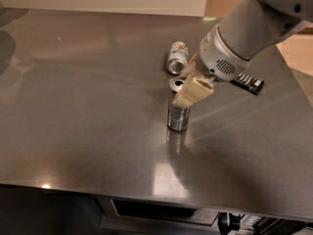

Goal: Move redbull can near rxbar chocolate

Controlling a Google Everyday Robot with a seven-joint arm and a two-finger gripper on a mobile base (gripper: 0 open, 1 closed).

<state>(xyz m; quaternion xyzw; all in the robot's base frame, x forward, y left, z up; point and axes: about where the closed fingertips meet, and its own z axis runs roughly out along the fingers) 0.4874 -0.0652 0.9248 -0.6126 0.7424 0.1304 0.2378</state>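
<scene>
The redbull can (177,117) stands upright near the middle of the steel table, its shiny top showing. My gripper (189,94) hangs from the arm coming in from the upper right. It is at the can's upper right side and overlaps its top part. The rxbar chocolate (248,82), a flat black bar with white blocks, lies to the right of the can, partly hidden behind my wrist. It is about a can's height away from the redbull can.
A shorter silver can with green and red markings (177,58) lies on its side just behind the redbull can. The steel table (83,111) stretches wide to the left. Its front edge (146,195) is near the bottom, and its right edge runs past the bar.
</scene>
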